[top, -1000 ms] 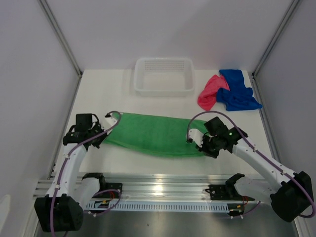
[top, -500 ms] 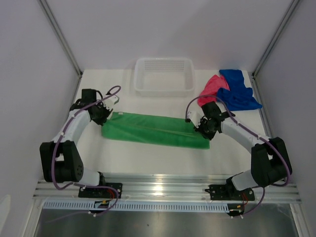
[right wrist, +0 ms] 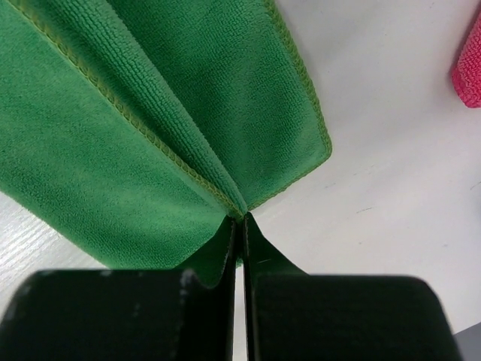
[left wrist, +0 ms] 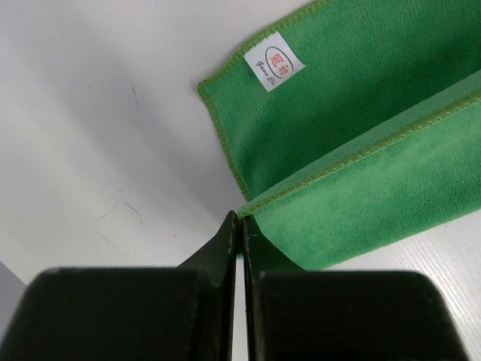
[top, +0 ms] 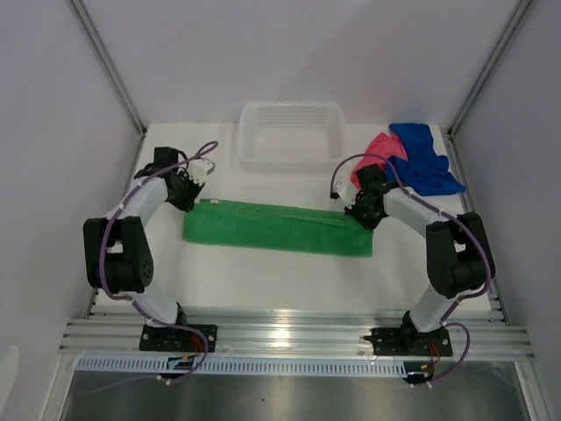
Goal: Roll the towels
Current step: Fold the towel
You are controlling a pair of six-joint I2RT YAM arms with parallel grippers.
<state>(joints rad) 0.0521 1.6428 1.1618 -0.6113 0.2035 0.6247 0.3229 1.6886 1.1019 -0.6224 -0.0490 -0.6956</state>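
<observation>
The green towel (top: 276,228) lies on the table (top: 263,281) in front of the white basket (top: 291,160) as a long, narrow band, folded lengthwise and running from left of the basket to right of it. Its left end sits slightly closer to the basket than its right end. In the left wrist view the upper layer's stitched edge stops short of the lower layer's edge, so a strip of the lower layer shows, with a small white label (left wrist: 275,61) near its corner. The cloth is soft, plain and flat. The left gripper (left wrist: 239,218) has its fingers pressed together on the corner of the upper layer at the band's left end. The right gripper (right wrist: 238,219) has its fingers pinched the same way on the upper layer's corner at the right end, just beside the pink towel (top: 381,145). That towel lies crumpled to the right of the basket, touching the blue towel (top: 425,162) further right. A second ago the green towel was a much broader sheet with both grippers on the side away from the basket. Since then they have carried that edge over toward the basket, and the band is narrower than it was half a second ago.
</observation>
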